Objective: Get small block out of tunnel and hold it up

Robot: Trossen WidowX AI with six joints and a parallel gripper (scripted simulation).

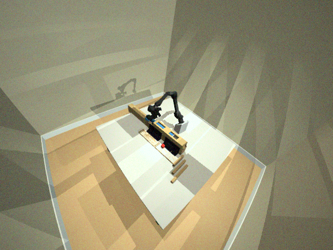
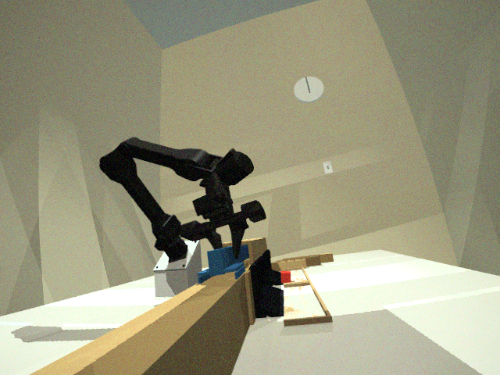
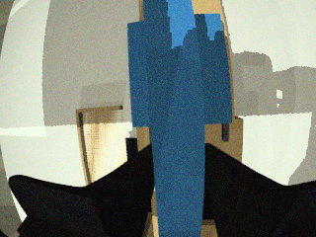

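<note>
The wooden tunnel (image 1: 167, 129) (image 2: 258, 243) has two top windows showing blue below and dark panels at its open side. A blue upright handle (image 2: 216, 260) (image 3: 179, 197) stands on a wider blue piece above the long wooden beam at the tunnel's end. My gripper (image 2: 228, 251) (image 3: 180, 149) points down and is shut on the blue handle, one finger on each side. In the top view the fingers are too small to make out. A small red block (image 1: 163, 146) (image 2: 286, 276) sits by the middle of the tunnel's open side, near the tray divider.
A long wooden beam (image 1: 138, 113) (image 2: 177, 310) extends from the tunnel. A shallow two-part tray (image 1: 149, 138) (image 2: 308, 321) lies along its open side. Loose wooden rods (image 1: 179, 173) (image 1: 178, 166) lie past the tunnel's far end. My arm's pale base block (image 1: 181, 126) (image 2: 171, 284) stands behind the tunnel.
</note>
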